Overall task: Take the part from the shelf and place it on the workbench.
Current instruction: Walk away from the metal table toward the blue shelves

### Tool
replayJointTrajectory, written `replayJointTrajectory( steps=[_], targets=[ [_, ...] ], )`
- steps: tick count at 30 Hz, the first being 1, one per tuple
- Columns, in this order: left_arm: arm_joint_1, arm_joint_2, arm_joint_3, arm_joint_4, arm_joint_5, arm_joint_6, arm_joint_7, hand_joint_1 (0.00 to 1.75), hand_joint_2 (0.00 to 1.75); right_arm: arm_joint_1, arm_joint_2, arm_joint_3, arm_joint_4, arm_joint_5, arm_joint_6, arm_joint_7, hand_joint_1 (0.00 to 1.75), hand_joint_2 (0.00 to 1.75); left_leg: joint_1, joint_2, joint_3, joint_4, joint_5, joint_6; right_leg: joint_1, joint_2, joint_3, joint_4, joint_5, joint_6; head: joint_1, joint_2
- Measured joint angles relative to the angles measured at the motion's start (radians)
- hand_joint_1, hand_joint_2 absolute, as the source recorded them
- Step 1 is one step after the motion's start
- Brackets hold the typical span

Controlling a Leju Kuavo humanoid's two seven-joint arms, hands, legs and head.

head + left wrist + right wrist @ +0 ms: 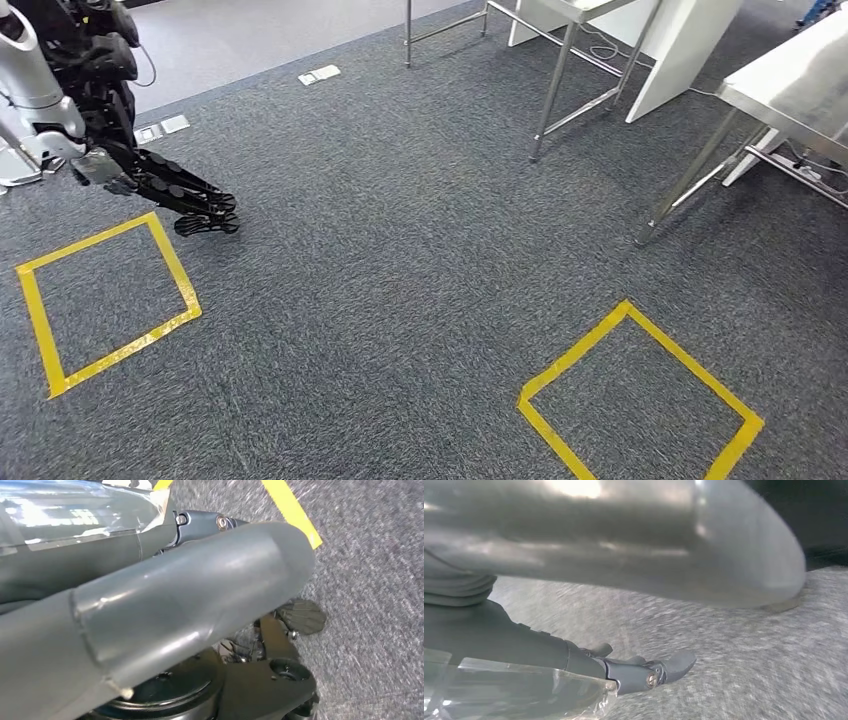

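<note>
Another robot stands at the upper left of the head view, on the grey carpet, on black legs. In the left wrist view my left hand's thick grey thumb [190, 605] lies across the picture and a dark robot foot shows beyond it on the carpet. My right hand [624, 670] hangs over the carpet in the right wrist view, fingers extended and apart, holding nothing. A steel-topped table [800, 85] stands at the far right.
Two squares of yellow tape mark the carpet, one at the left [110, 300] by the other robot's feet, one at the lower right [640, 400]. A second steel-legged table [560, 60] and a white panel [685, 50] stand at the back. Floor sockets [319, 75] lie far left.
</note>
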Motion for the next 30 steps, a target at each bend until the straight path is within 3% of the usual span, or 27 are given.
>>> replayJointTrajectory(
  steps=[1, 2, 3, 5, 7, 9, 10, 12, 14, 16, 17, 18, 20, 22, 23, 25, 27, 29, 30],
  targets=[
    [0.001, 0.000, 0.000, 0.000, 0.000, -0.003, 0.001, 0.00, 0.00, 0.002, -0.001, 0.000, 0.000, 0.000, 0.001, 0.000, 0.00, 0.00, -0.003, -0.016, -0.002, 0.000, 0.002, 0.002, 0.002, 0.004, -0.022, 0.039, -0.008, 0.002, 0.000, 0.000],
    [0.002, -0.001, 0.000, 0.000, 0.000, -0.006, 0.003, 0.00, 0.00, 0.004, -0.002, 0.001, 0.001, 0.001, 0.003, 0.000, 0.00, 0.00, -0.006, -0.032, -0.003, 0.000, 0.003, 0.003, 0.004, 0.006, -0.023, 0.037, 0.002, 0.007, 0.000, 0.000],
    [0.003, -0.001, 0.000, 0.000, 0.000, -0.010, 0.005, 0.00, 0.00, 0.004, -0.004, 0.002, 0.001, 0.001, 0.005, 0.000, 0.00, 0.00, -0.008, -0.048, -0.002, 0.001, 0.004, 0.003, 0.005, 0.011, -0.004, -0.009, 0.028, 0.012, 0.000, 0.000],
    [0.004, -0.001, 0.000, 0.000, -0.004, -0.017, 0.009, 0.00, 0.00, 0.003, -0.006, 0.004, 0.001, 0.001, 0.008, 0.000, 0.00, 0.00, -0.011, -0.076, -0.002, 0.002, 0.008, 0.001, 0.008, 0.045, 0.063, -0.158, 0.089, 0.014, 0.000, 0.000],
    [0.003, -0.002, 0.000, 0.000, -0.008, -0.023, 0.015, 0.00, 0.00, 0.003, -0.008, 0.006, 0.001, 0.001, 0.010, -0.001, 0.00, 0.00, -0.013, -0.098, -0.004, 0.003, 0.010, -0.007, 0.011, 0.074, 0.100, -0.246, 0.120, 0.001, 0.000, 0.000],
    [0.005, -0.001, -0.001, 0.000, -0.011, -0.031, 0.021, 0.00, 0.00, 0.002, -0.009, 0.006, 0.001, 0.000, 0.010, -0.002, 0.00, 0.00, -0.013, -0.117, -0.009, 0.002, 0.011, -0.019, 0.015, 0.065, 0.105, -0.257, 0.124, -0.016, -0.001, 0.000],
    [0.006, -0.001, -0.002, 0.000, -0.013, -0.033, 0.024, 0.00, 0.00, 0.001, -0.010, 0.006, 0.001, -0.001, 0.010, -0.002, 0.00, 0.00, -0.012, -0.113, -0.012, 0.006, 0.010, -0.023, 0.013, 0.054, 0.109, -0.259, 0.127, -0.024, -0.001, 0.000],
    [0.006, 0.000, -0.002, 0.000, -0.017, -0.036, 0.029, 0.00, 0.00, 0.002, -0.010, 0.006, 0.001, -0.008, 0.013, -0.007, 0.00, 0.00, -0.011, -0.063, -0.035, 0.054, -0.025, -0.032, 0.006, 0.029, 0.116, -0.266, 0.134, -0.040, -0.005, 0.000],
    [0.003, 0.001, -0.003, 0.000, -0.020, -0.039, 0.034, 0.00, 0.00, 0.007, -0.009, 0.005, 0.002, -0.024, 0.023, -0.014, 0.00, 0.00, -0.007, -0.006, -0.090, 0.174, -0.099, -0.043, 0.006, 0.001, 0.116, -0.267, 0.135, -0.048, -0.008, 0.000],
    [0.002, 0.001, -0.003, 0.000, -0.021, -0.044, 0.040, 0.00, 0.00, 0.011, -0.009, 0.001, 0.002, -0.036, 0.037, -0.022, 0.00, 0.00, 0.002, 0.008, -0.142, 0.287, -0.146, -0.056, 0.008, -0.031, 0.112, -0.267, 0.133, -0.050, -0.009, 0.000],
    [0.003, 0.001, -0.004, 0.000, -0.022, -0.047, 0.044, 0.00, 0.00, 0.011, -0.009, -0.001, 0.002, -0.037, 0.042, -0.026, 0.00, 0.00, 0.008, 0.012, -0.146, 0.299, -0.143, -0.061, 0.007, -0.046, 0.110, -0.267, 0.131, -0.049, -0.010, 0.000],
    [0.004, 0.001, -0.006, 0.000, -0.022, -0.051, 0.049, 0.00, 0.00, 0.011, -0.009, -0.002, 0.002, -0.034, 0.047, -0.029, 0.00, 0.00, 0.014, 0.019, -0.128, 0.268, -0.122, -0.066, 0.006, -0.060, 0.110, -0.266, 0.129, -0.047, -0.010, 0.000],
    [0.003, 0.002, -0.011, 0.000, -0.024, -0.061, 0.065, 0.00, 0.00, 0.009, -0.009, -0.001, 0.002, -0.018, 0.052, -0.034, 0.00, 0.00, 0.022, 0.058, -0.050, 0.133, -0.066, -0.072, 0.005, -0.084, 0.114, -0.263, 0.122, -0.037, -0.010, 0.000],
    [-0.002, 0.000, -0.015, 0.000, -0.024, -0.072, 0.088, 0.00, 0.00, 0.009, -0.010, 0.007, 0.002, 0.015, 0.059, -0.036, 0.00, 0.00, 0.020, 0.091, 0.003, 0.039, -0.038, -0.065, 0.012, -0.104, 0.119, -0.258, 0.112, -0.022, -0.007, 0.000],
    [-0.004, -0.001, -0.017, 0.000, -0.024, -0.077, 0.105, 0.00, 0.00, 0.007, -0.010, 0.017, 0.002, 0.039, 0.068, -0.037, 0.00, 0.00, 0.015, 0.093, 0.008, 0.027, -0.037, -0.057, 0.015, -0.114, 0.124, -0.257, 0.109, -0.015, -0.005, 0.000],
    [-0.004, -0.002, -0.019, 0.000, -0.023, -0.093, 0.151, 0.00, 0.00, 0.000, -0.008, 0.042, 0.001, 0.084, 0.099, -0.037, 0.00, 0.00, 0.008, 0.068, 0.004, 0.024, -0.032, -0.038, 0.015, -0.129, 0.132, -0.258, 0.105, -0.003, -0.002, 0.000],
    [-0.004, -0.005, -0.020, 0.000, -0.022, -0.116, 0.212, 0.00, 0.00, -0.007, -0.004, 0.072, 0.002, 0.117, 0.147, -0.034, 0.00, 0.00, 0.008, 0.045, 0.003, 0.016, -0.023, -0.021, 0.007, -0.089, 0.119, -0.224, 0.083, 0.003, 0.000, 0.000],
    [-0.006, -0.011, -0.022, 0.000, -0.020, -0.135, 0.266, 0.00, 0.00, -0.007, 0.002, 0.103, 0.002, 0.137, 0.187, -0.028, 0.00, 0.00, 0.008, 0.019, 0.002, 0.012, -0.017, -0.010, 0.001, -0.022, 0.062, -0.104, 0.026, -0.001, 0.004, 0.000],
    [-0.007, -0.015, -0.024, 0.000, -0.019, -0.141, 0.283, 0.00, 0.00, -0.006, 0.005, 0.115, 0.002, 0.143, 0.197, -0.025, 0.00, 0.00, 0.006, 0.003, 0.000, 0.012, -0.017, -0.007, 0.001, -0.005, 0.023, -0.027, -0.003, -0.003, 0.004, 0.000]
  ],
)
